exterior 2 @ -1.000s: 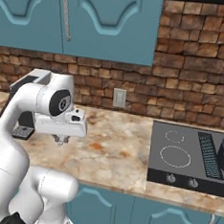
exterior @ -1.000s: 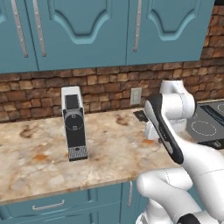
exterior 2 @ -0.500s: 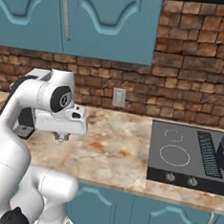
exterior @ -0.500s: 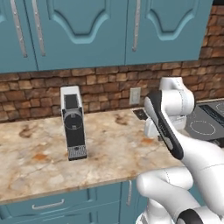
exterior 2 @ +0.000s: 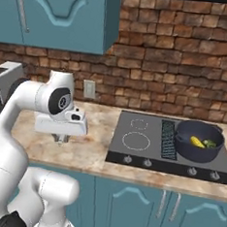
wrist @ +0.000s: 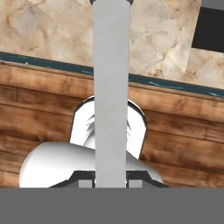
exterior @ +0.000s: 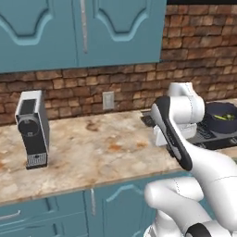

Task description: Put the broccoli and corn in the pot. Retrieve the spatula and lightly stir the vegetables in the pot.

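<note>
The dark blue-grey pot (exterior 2: 181, 146) stands on the right burner of the cooktop, with the yellow corn (exterior 2: 197, 141) and the green broccoli (exterior 2: 210, 143) inside it. The left base view has the pot (exterior: 214, 122) at the far right, behind my arm. My gripper (exterior 2: 60, 140) hangs over the counter's front part, well left of the cooktop. In the hand view the spatula's light grey handle (wrist: 111, 87) runs straight up from between my gripper's tips (wrist: 111, 178), which are shut on it. Its black head barely shows at the top edge.
A black cooktop (exterior 2: 137, 147) with a row of knobs lies right of my hand. A coffee machine (exterior: 32, 129) stands at the counter's left end, and an outlet (exterior: 108, 100) is on the brick wall. Blue cabinets hang overhead. The hand view looks past the counter edge (wrist: 175, 85) to wooden floor.
The base has driven right: the whole scene shifted left in both base views, so the coffee machine sits farther left and the pot has come into view. The arm's pose is much the same.
</note>
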